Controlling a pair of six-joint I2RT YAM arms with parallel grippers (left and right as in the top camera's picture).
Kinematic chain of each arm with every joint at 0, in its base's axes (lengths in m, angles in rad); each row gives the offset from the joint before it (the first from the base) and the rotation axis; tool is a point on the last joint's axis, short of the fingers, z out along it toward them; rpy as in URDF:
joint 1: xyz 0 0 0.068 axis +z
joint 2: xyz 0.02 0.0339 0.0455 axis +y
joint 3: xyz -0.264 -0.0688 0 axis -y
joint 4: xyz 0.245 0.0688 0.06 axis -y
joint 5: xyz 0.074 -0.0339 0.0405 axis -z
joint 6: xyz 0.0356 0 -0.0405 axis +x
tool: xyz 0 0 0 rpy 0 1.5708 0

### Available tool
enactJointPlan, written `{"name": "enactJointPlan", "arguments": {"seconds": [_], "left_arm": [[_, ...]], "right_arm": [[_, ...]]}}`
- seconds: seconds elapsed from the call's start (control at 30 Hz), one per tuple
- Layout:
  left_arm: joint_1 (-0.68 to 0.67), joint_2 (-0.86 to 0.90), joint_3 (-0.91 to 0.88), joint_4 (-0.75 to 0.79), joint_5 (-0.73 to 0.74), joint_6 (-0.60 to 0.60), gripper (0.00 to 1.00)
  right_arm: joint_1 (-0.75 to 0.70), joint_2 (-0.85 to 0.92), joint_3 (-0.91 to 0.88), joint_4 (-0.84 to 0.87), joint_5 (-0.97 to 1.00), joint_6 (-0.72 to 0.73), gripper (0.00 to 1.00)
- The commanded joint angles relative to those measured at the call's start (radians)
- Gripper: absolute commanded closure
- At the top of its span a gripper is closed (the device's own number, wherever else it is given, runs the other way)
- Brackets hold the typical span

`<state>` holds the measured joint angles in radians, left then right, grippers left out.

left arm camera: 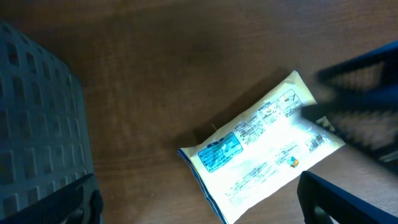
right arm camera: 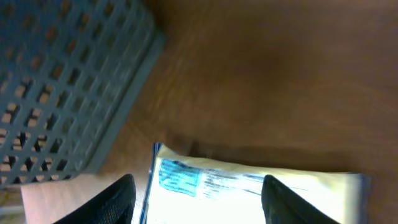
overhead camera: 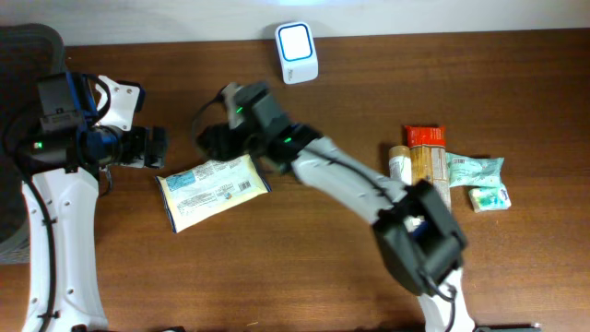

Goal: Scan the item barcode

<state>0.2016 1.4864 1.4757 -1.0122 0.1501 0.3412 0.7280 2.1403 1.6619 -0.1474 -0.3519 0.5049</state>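
The item, a white packet (overhead camera: 214, 191) with blue print, lies flat on the wooden table, label side up. In the left wrist view the packet (left arm camera: 261, 146) shows a small barcode (left arm camera: 317, 143) near its right end. My left gripper (overhead camera: 157, 148) hovers just left of it, open, with nothing between its fingers (left arm camera: 339, 199). My right gripper (overhead camera: 210, 138) hangs above the packet's far edge, open. In the right wrist view the packet (right arm camera: 249, 193) lies loose below the spread fingers (right arm camera: 115, 202). A white scanner (overhead camera: 297, 53) stands at the back of the table.
A grey lattice basket (left arm camera: 31, 124) stands off the table's left side, also in the right wrist view (right arm camera: 62, 81). Several other packaged goods (overhead camera: 429, 161) and mint-green packets (overhead camera: 481, 175) lie at the right of the table.
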Motion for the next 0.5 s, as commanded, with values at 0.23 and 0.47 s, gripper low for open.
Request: {"name": "enactJointPlan", "arguments": {"seconds": [0.23,0.47], "left_arm": [[0.002,-0.006,0.009,0.000,0.011,0.012,0.01],[0.002,-0.006,0.009,0.000,0.011,0.012,0.01]], "right_arm": [[0.184,0.153,0.002,0.112,0.006,0.061,0.42],[0.201,0.155,0.002,-0.233,0.008,0.211,0.48]]}}
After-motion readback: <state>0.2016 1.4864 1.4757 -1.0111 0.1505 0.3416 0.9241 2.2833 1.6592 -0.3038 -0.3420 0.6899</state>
